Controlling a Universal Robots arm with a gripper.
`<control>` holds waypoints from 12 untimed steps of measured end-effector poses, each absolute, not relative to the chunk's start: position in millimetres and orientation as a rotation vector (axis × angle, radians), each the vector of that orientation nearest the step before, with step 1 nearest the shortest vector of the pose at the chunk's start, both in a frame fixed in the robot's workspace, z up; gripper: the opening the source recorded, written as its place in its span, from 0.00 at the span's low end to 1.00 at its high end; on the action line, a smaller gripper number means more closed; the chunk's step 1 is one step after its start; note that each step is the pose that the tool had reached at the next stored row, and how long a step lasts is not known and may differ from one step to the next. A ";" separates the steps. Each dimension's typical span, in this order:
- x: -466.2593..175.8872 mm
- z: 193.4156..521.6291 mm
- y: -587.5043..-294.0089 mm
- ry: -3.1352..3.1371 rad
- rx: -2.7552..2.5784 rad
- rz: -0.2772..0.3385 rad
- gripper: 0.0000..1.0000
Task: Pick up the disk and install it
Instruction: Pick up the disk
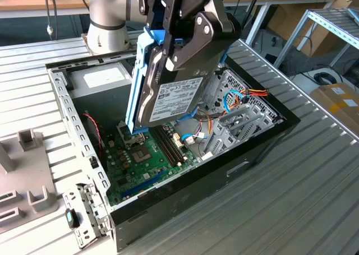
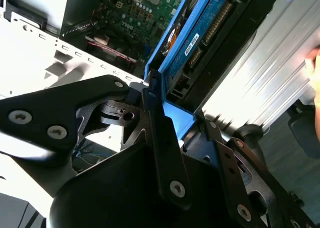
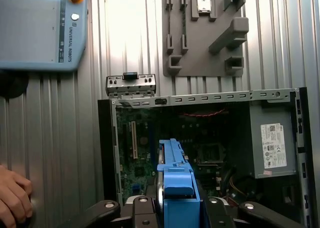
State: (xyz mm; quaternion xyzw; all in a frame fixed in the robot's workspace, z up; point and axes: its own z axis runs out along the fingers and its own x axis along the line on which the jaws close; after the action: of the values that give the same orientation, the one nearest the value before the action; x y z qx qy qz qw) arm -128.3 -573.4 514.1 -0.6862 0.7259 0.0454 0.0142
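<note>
Second wrist view gives the closest look: the claw (image 2: 177, 107) is clamped on the disk (image 2: 202, 42), and its fingers (image 2: 152, 107) press on the two broad faces near the upper end. In the exterior view the disk (image 1: 168, 101) hangs from the claw (image 1: 180, 53) almost upright, a little tilted, with the label side turned outward. It touches nothing else.

Directly under the claw is the motherboard (image 1: 143, 168) of the open computer case (image 1: 230, 174). The low end of the disk is over this board, near it but apart from it. Beside the claw, on the label side of the disk, stand the metal drive cage (image 1: 238, 119) and a bundle of coloured cables (image 1: 249, 93).

I judge that the step in hand is carrying the disk to its bay, so the pick is done and the install is not yet done. To do this well, the grip should be on the frame only and the motion slow. The low corner should pass clear of the cables and the board, because a hit there could turn the disk in the grip.

Farther from the claw, at the end of the case, is the grey power supply (image 3: 272, 148). Beyond the case wall, on the ribbed table (image 3: 130, 37), lies a grey fixture (image 3: 205, 32). A person's hand (image 3: 12, 198) is outside the case, well apart from the claw.
</note>
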 end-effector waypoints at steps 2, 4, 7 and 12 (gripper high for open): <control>-127.3 514.1 -573.8 2.260 -2.136 0.141 0.37; -126.7 514.1 -574.0 2.260 -2.137 0.141 0.37; -125.2 514.0 -574.4 2.260 -2.137 0.141 0.37; -123.7 513.9 -575.0 2.260 -2.136 0.141 0.37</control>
State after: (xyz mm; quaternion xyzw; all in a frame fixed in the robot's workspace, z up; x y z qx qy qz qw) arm -123.7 -575.0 513.9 -0.6862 0.7259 0.0454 0.0142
